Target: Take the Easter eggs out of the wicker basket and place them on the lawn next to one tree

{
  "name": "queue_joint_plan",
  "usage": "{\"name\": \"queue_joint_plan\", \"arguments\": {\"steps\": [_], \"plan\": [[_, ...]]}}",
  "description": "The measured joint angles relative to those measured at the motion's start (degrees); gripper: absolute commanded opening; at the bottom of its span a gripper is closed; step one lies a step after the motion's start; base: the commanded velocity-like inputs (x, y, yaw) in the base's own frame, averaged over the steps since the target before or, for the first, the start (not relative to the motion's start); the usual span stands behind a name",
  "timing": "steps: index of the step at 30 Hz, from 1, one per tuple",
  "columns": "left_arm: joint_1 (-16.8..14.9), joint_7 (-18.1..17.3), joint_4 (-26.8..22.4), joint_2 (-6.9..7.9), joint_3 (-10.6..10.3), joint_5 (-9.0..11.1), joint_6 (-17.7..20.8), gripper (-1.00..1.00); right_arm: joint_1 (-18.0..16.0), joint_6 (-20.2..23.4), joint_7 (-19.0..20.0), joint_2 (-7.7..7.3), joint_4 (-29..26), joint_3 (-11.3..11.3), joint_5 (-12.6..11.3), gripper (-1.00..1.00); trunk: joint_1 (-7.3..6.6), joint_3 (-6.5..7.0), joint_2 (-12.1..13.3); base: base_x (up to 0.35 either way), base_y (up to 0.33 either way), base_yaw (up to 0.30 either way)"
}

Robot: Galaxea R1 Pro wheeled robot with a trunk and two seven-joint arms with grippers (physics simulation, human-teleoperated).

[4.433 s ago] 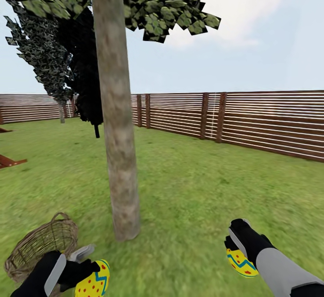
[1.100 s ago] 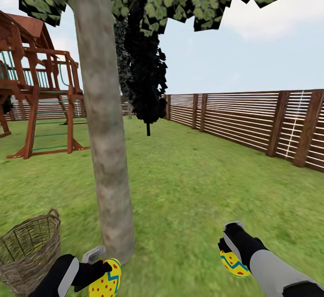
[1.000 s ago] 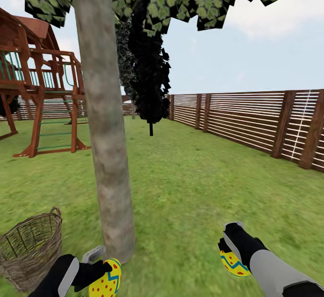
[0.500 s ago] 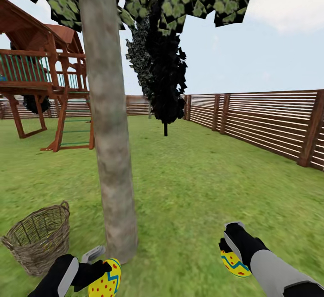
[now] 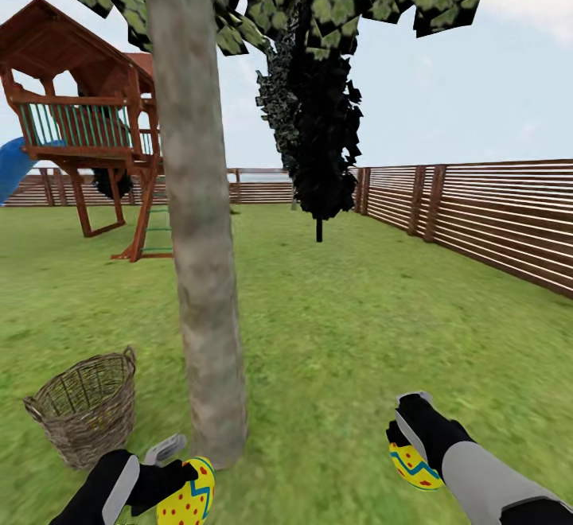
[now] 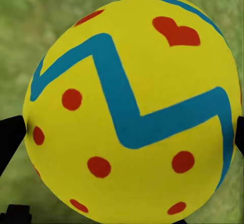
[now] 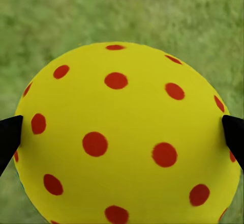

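Observation:
My left gripper (image 5: 179, 481) is shut on a yellow Easter egg (image 5: 186, 495) with red dots and a blue zigzag, low at the front left, just before the foot of the tree (image 5: 203, 286). The same egg (image 6: 132, 112) looms large between the black fingers in the left wrist view. My right gripper (image 5: 410, 445) is shut on a second egg (image 5: 414, 465) over the lawn (image 5: 358, 334), right of the trunk; the right wrist view has this egg (image 7: 127, 137) close up. The wicker basket (image 5: 86, 410) stands on the grass left of the trunk. I cannot tell what it holds.
A wooden play tower (image 5: 87, 123) with a blue slide (image 5: 14, 167) stands at the back left. A dark columnar tree (image 5: 318, 127) rises behind the trunk. A slatted wooden fence (image 5: 493, 211) runs along the right and the back.
The view has swung to the left: trunk, basket, play tower and dark tree have all slid rightward in the picture. Both grippers hold their eggs as before.

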Motion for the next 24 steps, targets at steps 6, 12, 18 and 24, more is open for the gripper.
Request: {"name": "queue_joint_plan", "arguments": {"steps": [6,12,18,24], "plan": [[0.0,0.0,0.0,0.0,-0.1,-0.1,0.0,-1.0,0.0,0.0,0.0,-0.01,0.0,0.0,0.0,-1.0,0.0,0.0,0.0,0.177,-0.307,0.262],[0.0,0.0,0.0,-0.09,-0.1,-0.1,0.0,-1.0,0.0,0.0,0.0,0.0,0.0,0.0,0.0,-1.0,0.0,0.0,0.0,0.179,-0.305,0.262],[0.0,0.0,0.0,-0.09,-0.1,-0.1,0.0,-1.0,0.0,0.0,0.0,0.0,0.0,0.0,0.0,-1.0,0.0,0.0,0.0,0.179,-0.304,0.262],[0.0,0.0,0.0,-0.1,-0.1,-0.1,0.0,-1.0,0.0,0.0,0.0,0.06,0.0,0.0,-0.1,-1.0,0.01,0.0,0.0,0.132,-0.152,0.237]]}}
